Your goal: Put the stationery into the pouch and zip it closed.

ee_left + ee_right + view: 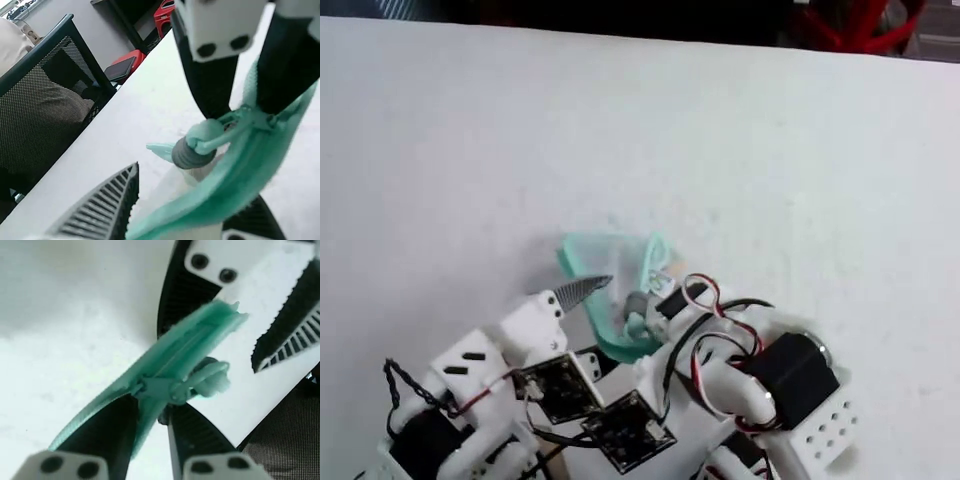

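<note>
- Low centre of the high view: soft mint-green fabric pouch (610, 262), set between both arms.
- Fingers of right gripper (162, 412) pinched on small green zipper slider (160, 390); those of left gripper (192, 200) spread astride the pouch's end.
- Likely light, limp, prone to buckling: best held at the stiffer zipper tape.

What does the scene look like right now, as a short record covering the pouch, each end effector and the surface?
pouch: green, held up off the white table between both arms
left end effector: open, one finger on either side of one end of the pouch
right end effector: shut on the zipper slider
zip: cannot tell how far it is closed
</note>
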Available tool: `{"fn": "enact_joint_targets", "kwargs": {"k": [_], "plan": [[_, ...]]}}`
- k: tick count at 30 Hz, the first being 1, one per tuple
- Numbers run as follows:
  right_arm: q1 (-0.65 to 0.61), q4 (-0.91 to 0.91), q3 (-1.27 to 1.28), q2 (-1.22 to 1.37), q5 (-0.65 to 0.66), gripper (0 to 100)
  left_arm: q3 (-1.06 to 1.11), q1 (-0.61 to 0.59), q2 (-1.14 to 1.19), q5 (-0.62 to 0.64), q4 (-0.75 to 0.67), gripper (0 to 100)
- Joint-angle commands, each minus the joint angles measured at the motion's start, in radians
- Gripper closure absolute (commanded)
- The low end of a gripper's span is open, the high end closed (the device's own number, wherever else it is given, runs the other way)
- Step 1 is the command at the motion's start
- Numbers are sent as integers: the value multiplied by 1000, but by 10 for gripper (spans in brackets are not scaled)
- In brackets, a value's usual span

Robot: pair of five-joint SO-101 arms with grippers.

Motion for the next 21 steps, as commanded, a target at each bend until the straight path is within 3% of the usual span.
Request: {"fn": "enact_joint_targets", "kwargs": {"k": [1,3,8,10,14,21], "plan": [[24,2,-75,12,-21,981,21,16,-2,-11,6,737],[33,-2,-87,12,-21,981,23,21,-2,-11,17,767],[33,-64,-89,15,-86,981,17,24,-2,-12,28,987],[33,-96,-94,35,-121,981,15,24,-2,-5,34,950],[33,-122,-123,102,-180,981,15,84,-2,-3,35,976],[35,-188,-322,213,-516,981,-68,188,-2,35,106,978]]}}
